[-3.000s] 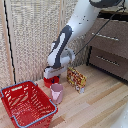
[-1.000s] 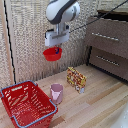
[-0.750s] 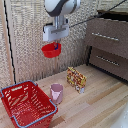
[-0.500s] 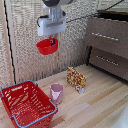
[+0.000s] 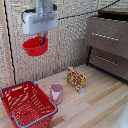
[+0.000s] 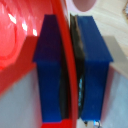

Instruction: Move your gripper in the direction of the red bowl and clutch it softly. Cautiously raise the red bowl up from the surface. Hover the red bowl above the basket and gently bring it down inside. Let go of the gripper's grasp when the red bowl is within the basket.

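Observation:
My gripper (image 5: 42, 35) is shut on the rim of the red bowl (image 5: 35, 46) and holds it high in the air, toward the exterior view's left. The red mesh basket (image 5: 19, 90) with its blue-grey rim stands on the wooden floor below, a little further to the exterior view's left than the bowl. In the wrist view the two blue fingertips (image 6: 50, 70) pinch the bowl's thin red wall (image 6: 67, 50) between them, and the bowl's inside (image 6: 17, 45) fills one side of the picture.
A pink cup (image 5: 56, 93) stands just beside the basket on the exterior view's right. A patterned snack packet (image 5: 76, 79) stands further right. A wooden drawer unit (image 5: 107, 45) is at the right, a wicker wall behind.
The gripper has lifted the red bowl from the floor near the pink cup and carried it up and toward the exterior view's left, nearer to above the basket.

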Robot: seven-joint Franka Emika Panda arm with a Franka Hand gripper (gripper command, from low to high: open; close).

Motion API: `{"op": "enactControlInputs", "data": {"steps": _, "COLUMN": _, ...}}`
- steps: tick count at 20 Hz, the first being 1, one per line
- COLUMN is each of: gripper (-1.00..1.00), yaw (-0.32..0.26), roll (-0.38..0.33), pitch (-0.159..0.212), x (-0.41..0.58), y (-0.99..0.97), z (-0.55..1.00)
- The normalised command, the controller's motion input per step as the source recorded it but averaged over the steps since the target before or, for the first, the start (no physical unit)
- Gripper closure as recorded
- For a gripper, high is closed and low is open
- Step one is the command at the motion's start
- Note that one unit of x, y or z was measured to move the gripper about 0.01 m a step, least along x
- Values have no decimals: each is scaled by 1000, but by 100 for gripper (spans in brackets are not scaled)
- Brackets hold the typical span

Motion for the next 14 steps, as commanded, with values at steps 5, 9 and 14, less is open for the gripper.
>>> {"op": "enactControlInputs", "data": {"steps": 5, "gripper": 100, "yaw": 0, "roll": -27, "pitch": -3, "x": -183, "y": 516, "z": -870}}
{"op": "enactControlInputs", "data": {"steps": 9, "gripper": 100, "yaw": 0, "roll": -21, "pitch": -2, "x": -54, "y": 123, "z": -977}}
{"op": "enactControlInputs", "data": {"steps": 14, "gripper": 100, "yaw": 0, "roll": -48, "pitch": -21, "x": 39, "y": 0, "z": -769}}
